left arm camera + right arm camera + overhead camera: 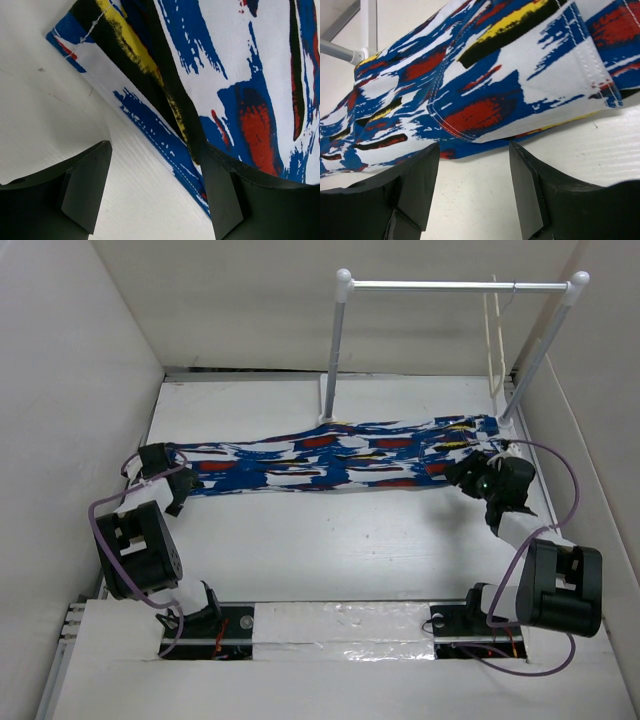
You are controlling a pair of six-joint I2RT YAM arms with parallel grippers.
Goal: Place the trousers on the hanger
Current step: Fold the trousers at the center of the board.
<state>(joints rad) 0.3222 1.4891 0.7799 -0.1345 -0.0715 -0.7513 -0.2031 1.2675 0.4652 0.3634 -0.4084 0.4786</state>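
The printed trousers (330, 458) lie flat across the table, folded lengthwise, from left to right. My left gripper (160, 472) is open at their left end; in the left wrist view the cloth hem (220, 90) runs beside the right finger (222, 200), with bare table between the jaws. My right gripper (472, 476) is open at the right end; the right wrist view shows the waist and a pocket (485, 90) just ahead of the open fingers. The cream hanger (494, 340) hangs on the rail at the back right.
A white two-post rail (455, 285) with a metal bar stands at the back of the table. White walls enclose the table on the left (70, 390), back and right. The rail's left post foot (328, 415) touches the trousers' far edge.
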